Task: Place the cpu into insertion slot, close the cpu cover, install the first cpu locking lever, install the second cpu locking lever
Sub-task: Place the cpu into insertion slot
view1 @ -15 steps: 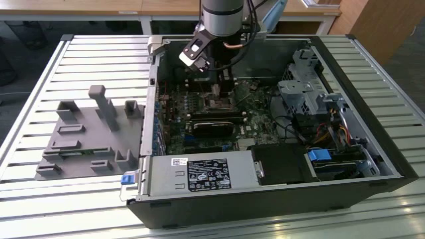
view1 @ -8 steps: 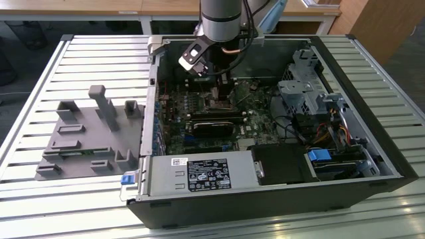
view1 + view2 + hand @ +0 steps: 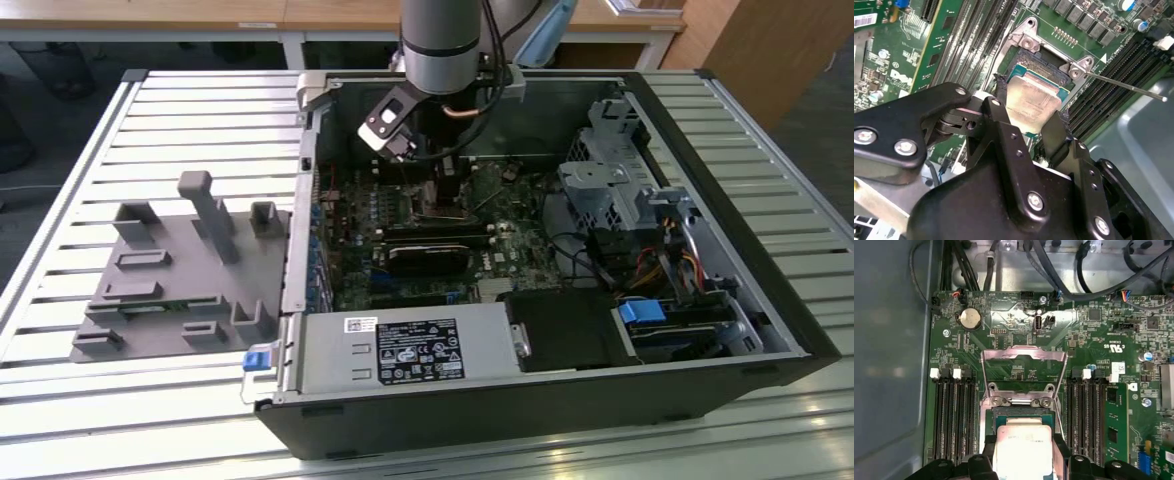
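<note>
My gripper (image 3: 1030,109) is shut on the cpu (image 3: 1031,100), a flat square chip with a dull silver top, one black finger (image 3: 999,102) on each side. The cpu (image 3: 1024,447) hangs just over the insertion slot (image 3: 1024,412), a dark square socket with a metal rim on the green board; I cannot tell whether it touches. The cpu cover (image 3: 1024,354), a thin silvery frame, stands swung open beyond the slot. A thin locking lever (image 3: 1126,86) sticks out sideways from the slot's corner. In the exterior view the gripper (image 3: 447,180) reaches down into the open computer case.
Long black memory slots (image 3: 954,415) flank the socket on both sides. A coin battery (image 3: 970,318) and cables (image 3: 1064,270) lie beyond the cover. The case holds a power supply (image 3: 400,350) and a drive cage (image 3: 614,180). A grey fixture (image 3: 174,280) sits on the slatted table.
</note>
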